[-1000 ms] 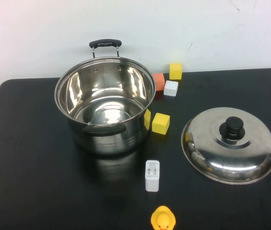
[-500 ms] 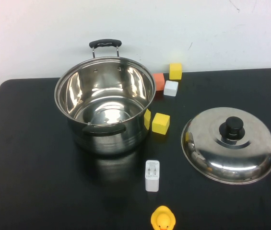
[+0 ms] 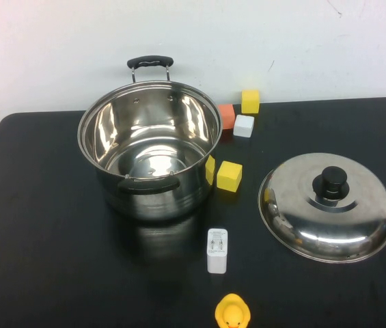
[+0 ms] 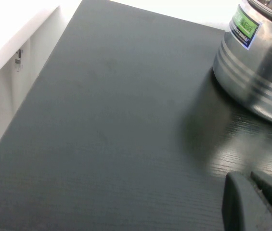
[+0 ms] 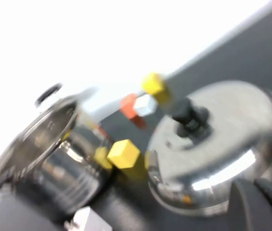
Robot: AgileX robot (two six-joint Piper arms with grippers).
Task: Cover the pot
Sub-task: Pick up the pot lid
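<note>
Left claw (image 4: 258, 204): seemingly unmoved; right claw (image 5: 261, 202): moving.

Bright, even light, seemingly from overhead, fills the high view, which is sharp. Glare streaks the pot (image 3: 149, 147) interior and the lid (image 3: 326, 206), and the pot mirrors faintly on the black table (image 3: 42, 232). The right wrist view is smeared by motion blur; the left wrist view is soft and slightly grainy.

Shiny steel pot (image 3: 149, 147) with black handles, silver lid (image 3: 326, 206) with black knob, on black table (image 3: 42, 260).
</note>
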